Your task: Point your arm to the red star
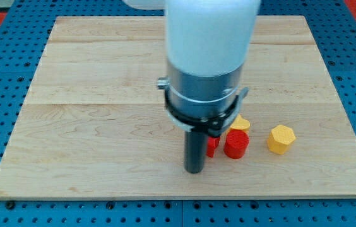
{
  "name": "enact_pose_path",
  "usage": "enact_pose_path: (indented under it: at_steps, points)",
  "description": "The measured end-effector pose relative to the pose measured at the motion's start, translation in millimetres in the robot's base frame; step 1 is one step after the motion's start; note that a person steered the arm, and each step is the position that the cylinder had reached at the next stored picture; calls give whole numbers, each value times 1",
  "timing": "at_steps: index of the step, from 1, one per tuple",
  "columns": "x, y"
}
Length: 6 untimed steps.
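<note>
Nearest you, the pale wooden worktop (102, 139) shows smooth grain. Your end effector is a plain dark rod without jaws; my tip (195, 170) is just left of a partly hidden red block (212, 146), shape unclear, beside a red cylinder (236, 144). A yellow hexagonal block (281, 139) sits rightward.

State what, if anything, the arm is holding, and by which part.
Nothing is held. My tip only rests on the board, beside a red block.

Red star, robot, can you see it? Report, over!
My tip down on the board. Red block just right of it, mostly hidden, shape unclear. Red cylinder and two yellow blocks beyond.
</note>
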<state>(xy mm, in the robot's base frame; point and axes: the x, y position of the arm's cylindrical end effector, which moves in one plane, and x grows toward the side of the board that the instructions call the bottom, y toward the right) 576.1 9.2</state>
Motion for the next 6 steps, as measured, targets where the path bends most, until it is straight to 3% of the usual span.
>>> enact_pose_path:
  at_steps: [2, 3, 4, 6]
  points:
    - [30, -67]
    - [12, -122]
    - [-17, -123]
    - [-24, 17]
